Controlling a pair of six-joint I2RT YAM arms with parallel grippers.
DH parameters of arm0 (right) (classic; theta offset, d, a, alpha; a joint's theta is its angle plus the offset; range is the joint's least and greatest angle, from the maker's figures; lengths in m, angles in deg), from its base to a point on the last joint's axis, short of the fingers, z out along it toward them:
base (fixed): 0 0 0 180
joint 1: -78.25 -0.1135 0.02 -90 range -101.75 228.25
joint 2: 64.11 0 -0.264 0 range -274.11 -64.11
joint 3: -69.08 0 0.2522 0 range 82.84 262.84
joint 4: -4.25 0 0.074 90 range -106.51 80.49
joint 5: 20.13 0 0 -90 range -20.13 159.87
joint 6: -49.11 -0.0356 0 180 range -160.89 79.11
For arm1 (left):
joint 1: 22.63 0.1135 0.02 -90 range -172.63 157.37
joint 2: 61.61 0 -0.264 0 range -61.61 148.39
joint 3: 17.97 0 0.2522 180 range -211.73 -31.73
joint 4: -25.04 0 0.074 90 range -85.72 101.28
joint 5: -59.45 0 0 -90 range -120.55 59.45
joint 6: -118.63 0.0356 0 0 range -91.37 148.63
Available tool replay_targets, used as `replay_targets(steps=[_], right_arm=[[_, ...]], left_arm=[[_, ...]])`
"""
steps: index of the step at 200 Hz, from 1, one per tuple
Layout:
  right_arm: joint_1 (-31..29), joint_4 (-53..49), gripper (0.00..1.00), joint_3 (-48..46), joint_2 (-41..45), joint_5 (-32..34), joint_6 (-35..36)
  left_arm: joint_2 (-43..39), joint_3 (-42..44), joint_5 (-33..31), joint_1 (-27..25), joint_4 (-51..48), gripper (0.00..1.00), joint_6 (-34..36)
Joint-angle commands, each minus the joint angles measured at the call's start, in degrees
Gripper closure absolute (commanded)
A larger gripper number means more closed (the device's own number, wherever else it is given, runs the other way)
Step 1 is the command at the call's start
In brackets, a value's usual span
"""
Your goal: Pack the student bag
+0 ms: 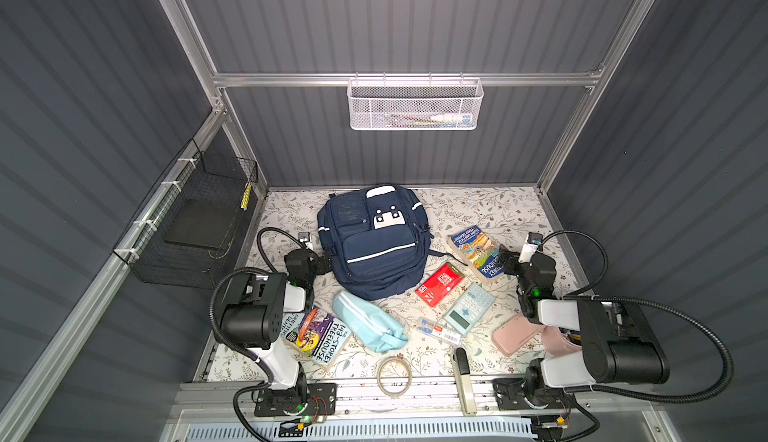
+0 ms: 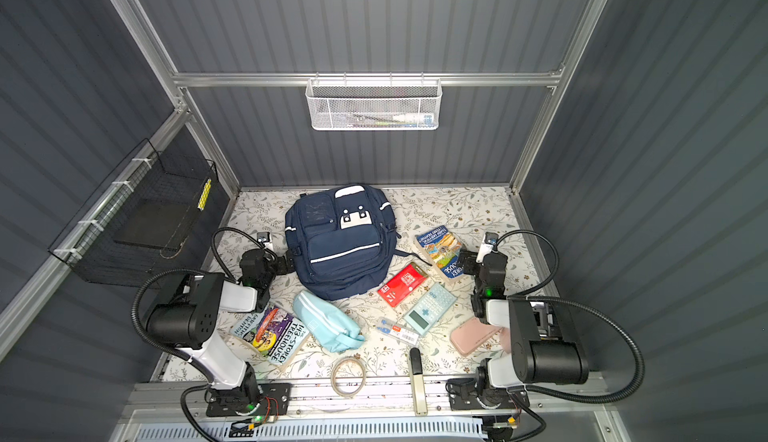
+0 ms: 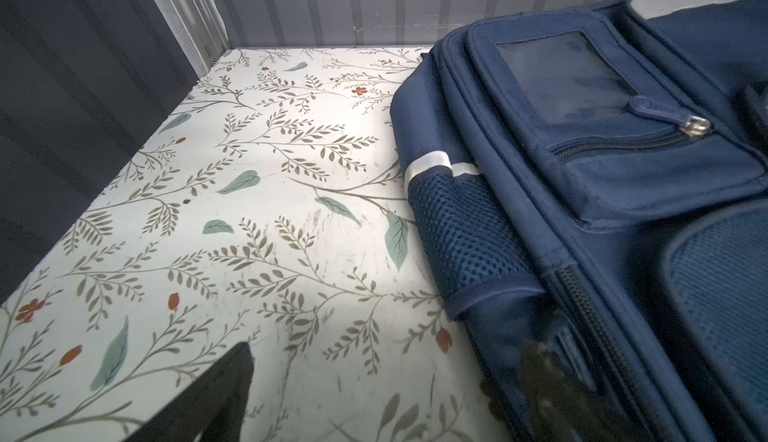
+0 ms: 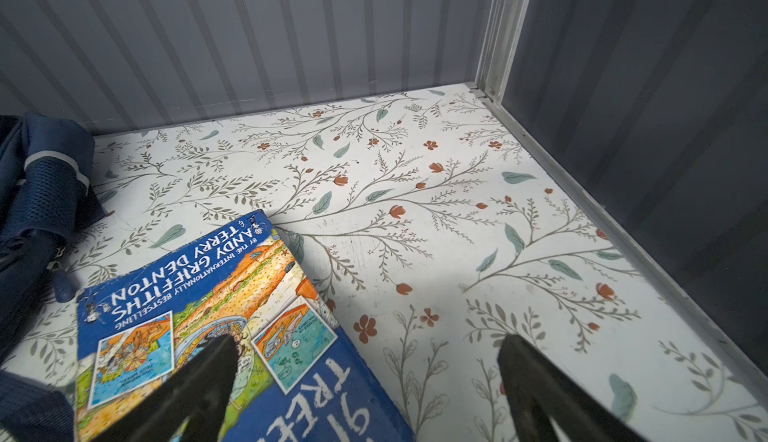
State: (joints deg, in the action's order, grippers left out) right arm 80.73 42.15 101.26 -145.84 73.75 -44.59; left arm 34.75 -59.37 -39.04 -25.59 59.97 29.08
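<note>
Bag (image 1: 374,240) lay flat, pockets up, at the back middle of the table (image 1: 478,211), apparently zipped shut. It looked like soft, floppy cloth, likely to sag and slide, so a zip pull (image 3: 694,124) or a firm seam looked the best hold. Left gripper (image 3: 386,390) was spread wide and empty, one finger over the bag's side near the mesh pocket (image 3: 457,232). Right gripper (image 4: 365,390) gaped empty too, one finger above the blue book (image 4: 199,294). Pouch (image 1: 368,323), red pack (image 1: 436,284) and calculator (image 1: 469,309) crowded the bag's near edge.
</note>
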Motion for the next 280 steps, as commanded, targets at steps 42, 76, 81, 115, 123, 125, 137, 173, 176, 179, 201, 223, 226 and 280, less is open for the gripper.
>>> replay_targets(steps=[42, 76, 81, 115, 123, 125, 137, 173, 176, 179, 201, 223, 226, 280], right_arm=[[-0.3, -35.6, 0.01, 13.3, 19.1, -8.5, -11.8], [-4.8, -45.6, 0.01, 27.1, 7.2, -19.8, -23.3], [-6.8, -46.7, 0.01, 29.3, 5.1, -19.1, -22.9], [-17.1, -52.2, 0.01, 45.4, -11.3, -18.1, -21.9], [-18.6, -54.1, 0.01, 49.7, -15.0, -17.3, -21.5], [-18.9, -54.6, 0.01, 50.9, -15.8, -17.0, -21.3], [-20.7, -57.1, 0.01, 57.2, -21.2, -15.9, -20.0], [-21.9, -63.9, 0.06, 74.9, -37.1, -17.6, -19.4], [-21.8, -64.5, 0.06, 76.2, -38.3, -17.8, -19.4], [-22.0, -64.8, 0.06, 77.5, -39.3, -18.0, -19.3], [-22.1, -69.0, 0.1, 86.7, -47.5, -18.9, -18.8], [-22.5, -73.3, 0.17, 94.1, -53.9, -21.8, -18.2], [-22.6, -73.6, 0.17, 94.5, -54.3, -21.8, -18.1], [-23.0, -70.6, 0.78, 93.5, -55.9, -27.4, -19.0]], left_arm=[[-17.4, -14.2, 4.0, -2.3, -34.4, 0.0, -15.2], [-15.2, -17.4, 5.5, -9.7, -43.3, 0.0, -26.0], [-14.3, -18.0, 5.1, -10.4, -44.7, 0.01, -26.9], [-4.9, -21.5, 3.8, -10.8, -46.8, 0.13, -29.7], [-3.2, -22.1, 3.8, -10.8, -46.2, 0.14, -29.6], [-2.8, -22.1, 3.9, -10.8, -45.8, 0.14, -29.6], [-1.0, -22.6, 4.4, -10.8, -44.7, 0.17, -30.2], [2.2, -24.4, 4.2, -10.8, -45.2, 0.21, -30.3], [2.4, -24.5, 4.0, -10.8, -45.3, 0.21, -30.2], [2.6, -24.5, 3.8, -10.8, -45.3, 0.22, -30.1], [3.3, -24.4, 3.2, -10.7, -44.9, 0.25, -30.2], [3.9, -24.6, 3.3, -10.7, -44.9, 0.26, -30.4], [3.9, -24.5, 3.3, -10.7, -44.9, 0.26, -30.4], [5.0, -24.1, 4.3, -10.8, -42.7, 0.31, -30.6]])
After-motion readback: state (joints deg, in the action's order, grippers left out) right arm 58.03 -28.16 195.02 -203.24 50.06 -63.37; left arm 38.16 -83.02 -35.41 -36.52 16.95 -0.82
